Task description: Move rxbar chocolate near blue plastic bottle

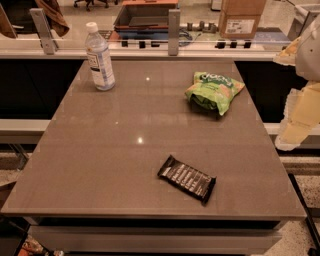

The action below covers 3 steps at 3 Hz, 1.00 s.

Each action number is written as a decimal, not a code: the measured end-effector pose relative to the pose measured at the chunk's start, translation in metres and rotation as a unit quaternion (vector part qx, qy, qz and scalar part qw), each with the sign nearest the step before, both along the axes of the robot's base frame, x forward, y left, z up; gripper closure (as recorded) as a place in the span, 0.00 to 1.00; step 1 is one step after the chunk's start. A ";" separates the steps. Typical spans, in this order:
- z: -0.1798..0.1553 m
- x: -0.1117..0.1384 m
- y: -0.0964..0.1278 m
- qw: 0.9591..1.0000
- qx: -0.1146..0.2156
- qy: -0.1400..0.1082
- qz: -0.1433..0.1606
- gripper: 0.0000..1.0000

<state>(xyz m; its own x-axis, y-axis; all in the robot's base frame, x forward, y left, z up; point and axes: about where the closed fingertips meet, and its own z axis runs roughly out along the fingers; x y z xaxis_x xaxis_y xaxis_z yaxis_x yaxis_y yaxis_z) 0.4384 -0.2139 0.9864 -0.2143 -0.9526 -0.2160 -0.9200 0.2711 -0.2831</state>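
The rxbar chocolate [187, 178], a flat black wrapper with white lettering, lies diagonally on the brown table [110, 150] near the front, right of centre. The blue plastic bottle [99, 57], clear bluish with a white cap and a white label, stands upright at the table's far left. My gripper [294, 131] hangs at the end of the pale arm at the right edge of the view. It is beyond the table's right side, well apart from both the bar and the bottle, and it holds nothing that I can see.
A puffy green chip bag [214, 91] lies at the far right of the table. A rail with metal posts [173, 31] runs behind the far edge. A cardboard box [242, 19] and a dark tray [145, 15] are beyond it.
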 end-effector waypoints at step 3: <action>-0.020 -0.010 0.022 0.996 0.085 -0.004 -0.015 0.00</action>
<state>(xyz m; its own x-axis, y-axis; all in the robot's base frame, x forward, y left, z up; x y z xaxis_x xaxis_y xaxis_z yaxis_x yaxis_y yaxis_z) 0.4282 -0.1923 0.9663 -0.2393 -0.8954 -0.3755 -0.9090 0.3425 -0.2375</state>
